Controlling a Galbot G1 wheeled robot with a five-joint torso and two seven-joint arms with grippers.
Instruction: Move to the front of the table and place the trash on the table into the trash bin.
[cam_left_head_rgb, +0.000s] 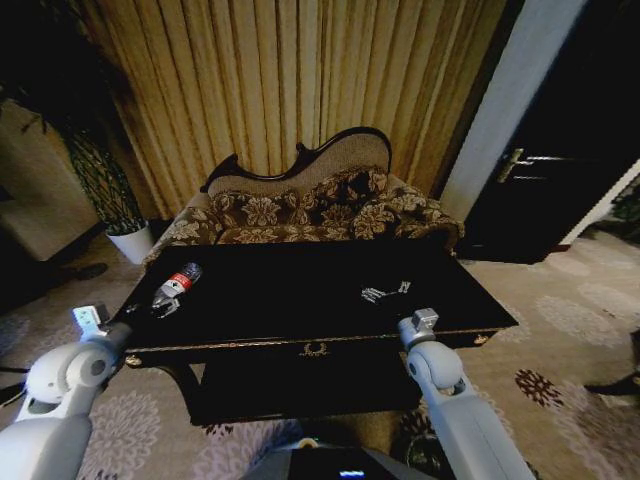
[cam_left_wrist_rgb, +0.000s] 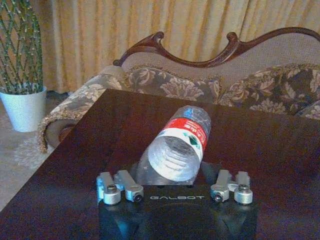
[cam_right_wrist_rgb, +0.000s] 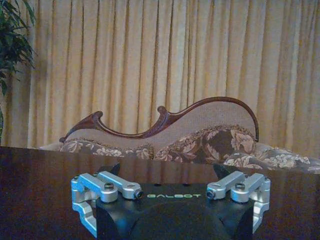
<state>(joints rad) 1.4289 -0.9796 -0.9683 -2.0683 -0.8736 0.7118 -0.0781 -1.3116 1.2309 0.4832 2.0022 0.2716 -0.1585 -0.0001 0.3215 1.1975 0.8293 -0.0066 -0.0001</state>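
The table (cam_left_head_rgb: 300, 300) is glossy black wood, gold-trimmed. The bottle (cam_left_wrist_rgb: 176, 150) is clear ribbed plastic with a red label. Sofa (cam_left_head_rgb: 310, 205): floral woven cloth, polished carved wood frame. Curtains (cam_right_wrist_rgb: 165, 60) hang matt.

You get a dim, warm room: the curtains (cam_left_head_rgb: 300, 90) glow amber, while the corners of the head view fall into near-black and bend outward. The table (cam_left_head_rgb: 300, 300) reads as a glossy dark slab, faintly mirroring the sofa (cam_right_wrist_rgb: 165, 145). Wrist views look soft and grainy.
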